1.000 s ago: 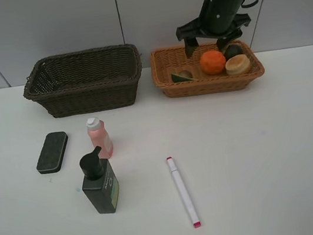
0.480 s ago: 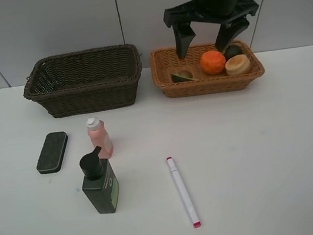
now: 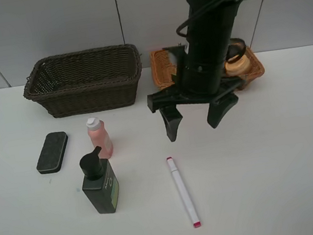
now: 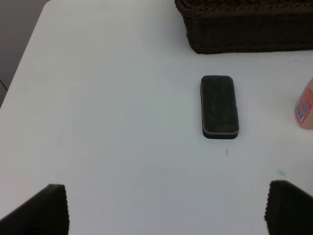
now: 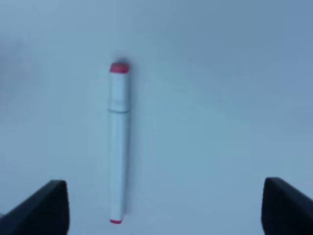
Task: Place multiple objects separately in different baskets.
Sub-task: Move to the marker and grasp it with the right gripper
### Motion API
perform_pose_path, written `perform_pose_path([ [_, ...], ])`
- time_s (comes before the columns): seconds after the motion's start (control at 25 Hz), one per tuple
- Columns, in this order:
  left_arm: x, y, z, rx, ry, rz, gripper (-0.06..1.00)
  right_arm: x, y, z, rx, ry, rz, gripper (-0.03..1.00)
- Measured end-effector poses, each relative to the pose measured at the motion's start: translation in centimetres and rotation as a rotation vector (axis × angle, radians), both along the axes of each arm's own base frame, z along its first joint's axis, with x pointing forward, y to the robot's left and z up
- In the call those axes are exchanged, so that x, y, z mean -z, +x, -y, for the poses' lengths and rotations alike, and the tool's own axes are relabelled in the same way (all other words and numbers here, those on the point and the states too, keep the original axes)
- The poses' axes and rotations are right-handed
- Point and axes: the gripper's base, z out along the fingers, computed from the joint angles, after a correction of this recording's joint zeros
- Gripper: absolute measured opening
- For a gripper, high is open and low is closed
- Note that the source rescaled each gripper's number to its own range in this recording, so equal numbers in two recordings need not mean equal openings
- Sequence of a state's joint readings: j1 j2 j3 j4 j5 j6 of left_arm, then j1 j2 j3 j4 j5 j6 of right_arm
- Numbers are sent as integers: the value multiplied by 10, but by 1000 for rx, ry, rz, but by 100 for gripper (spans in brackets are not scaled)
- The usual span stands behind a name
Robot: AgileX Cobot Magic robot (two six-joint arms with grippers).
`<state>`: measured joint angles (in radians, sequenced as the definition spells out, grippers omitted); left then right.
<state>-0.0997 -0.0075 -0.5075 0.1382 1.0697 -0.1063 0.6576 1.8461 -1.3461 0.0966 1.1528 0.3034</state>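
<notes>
The white marker (image 3: 182, 191) (image 5: 119, 142) lies on the table with pink ends. My right gripper (image 3: 194, 126) (image 5: 164, 208) hangs open and empty above the table, just behind the marker. The pink bottle (image 3: 99, 137) (image 4: 305, 107) and the dark-green pump bottle (image 3: 99, 183) stand upright left of centre. The black eraser block (image 3: 52, 152) (image 4: 219, 106) lies flat further left. My left gripper (image 4: 168, 210) is open and empty, well short of the eraser. The dark brown basket (image 3: 85, 81) (image 4: 244, 29) sits at the back. My right arm hides much of the light basket (image 3: 163, 63).
A tan round fruit (image 3: 237, 64) shows in the light basket beside the arm; its other contents are hidden. The white table (image 3: 284, 169) ends at a pale wall behind the baskets.
My right gripper left the spot over the light basket, swung forward and moved level over the table to near the marker, staying open. Nothing on the table moved.
</notes>
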Motion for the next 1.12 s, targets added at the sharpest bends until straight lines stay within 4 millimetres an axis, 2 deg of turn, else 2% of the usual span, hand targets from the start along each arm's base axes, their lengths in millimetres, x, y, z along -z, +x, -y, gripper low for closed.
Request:
perform_pose_path([
  [0.2, 0, 0, 0, 0, 0, 0, 100, 26, -23, -16, -2, 41, 11, 98],
  [0.36, 0, 0, 0, 0, 0, 0, 100, 40, -40, -25, -6, 38, 30, 98],
  [0.8, 0, 0, 0, 0, 0, 0, 100, 69, -57, -25, 14, 67, 117, 98],
  [1.12, 0, 0, 0, 0, 0, 0, 100, 91, -64, -34, -28, 59, 125, 98],
])
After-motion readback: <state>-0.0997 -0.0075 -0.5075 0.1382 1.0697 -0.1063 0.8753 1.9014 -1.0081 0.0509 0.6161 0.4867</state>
